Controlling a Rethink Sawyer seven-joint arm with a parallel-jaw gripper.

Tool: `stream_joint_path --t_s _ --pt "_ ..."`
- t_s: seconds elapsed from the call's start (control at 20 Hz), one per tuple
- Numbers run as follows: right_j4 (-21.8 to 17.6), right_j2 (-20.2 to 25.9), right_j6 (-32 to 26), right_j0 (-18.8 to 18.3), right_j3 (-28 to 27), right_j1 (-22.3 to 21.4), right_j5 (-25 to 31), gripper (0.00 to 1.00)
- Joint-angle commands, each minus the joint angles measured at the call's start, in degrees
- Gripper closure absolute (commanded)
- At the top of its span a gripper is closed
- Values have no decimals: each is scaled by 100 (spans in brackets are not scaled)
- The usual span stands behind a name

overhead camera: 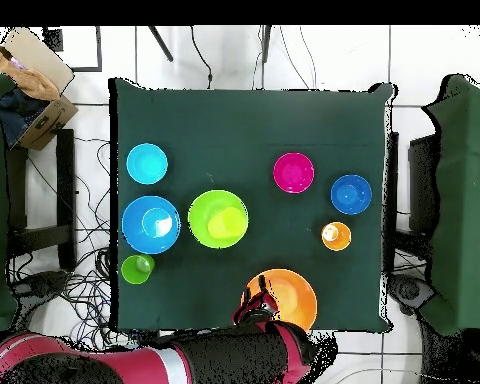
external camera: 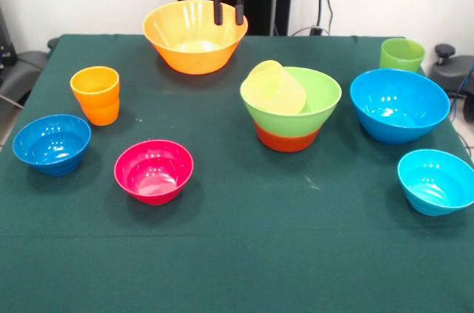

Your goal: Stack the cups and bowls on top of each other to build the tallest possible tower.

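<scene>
My gripper [external camera: 228, 14] hangs open and empty at the far right rim of the big yellow-orange bowl [external camera: 189, 50]; overhead it shows as gripper [overhead camera: 256, 298] beside that bowl [overhead camera: 294, 297]. The tower stands mid-table: an orange-red bowl [external camera: 287, 139] carries the light green bowl [external camera: 320, 98], and a pale yellow cup [external camera: 275, 88] lies tilted inside. An orange cup [external camera: 96, 95] stands at the left and a light green cup [external camera: 402, 54] at the far right. Loose bowls are the magenta [external camera: 154, 171], small dark blue [external camera: 52, 143], big blue [external camera: 398, 104] and small cyan [external camera: 437, 180].
The dark green table [external camera: 237, 254] carries everything. Overhead, the red and black arm [overhead camera: 184, 360] reaches in along the bottom edge. Other green-covered tables stand at both sides, and a cardboard box [overhead camera: 34, 70] with cables lies on the floor at the upper left.
</scene>
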Motion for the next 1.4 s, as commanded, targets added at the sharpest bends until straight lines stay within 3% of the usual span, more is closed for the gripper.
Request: stream_joint_path --t_s 0.05,0.45,0.65,0.95,1.25,1.4 --pt "329 492 -329 150 -143 141 433 0" --pt "488 543 -330 310 -17 186 379 0" --pt "139 704 -94 277 54 80 273 0" --pt "21 858 -73 150 36 131 87 0" --pt "416 788 -229 159 23 270 74 0" --pt "425 855 -228 158 -4 306 34 0"
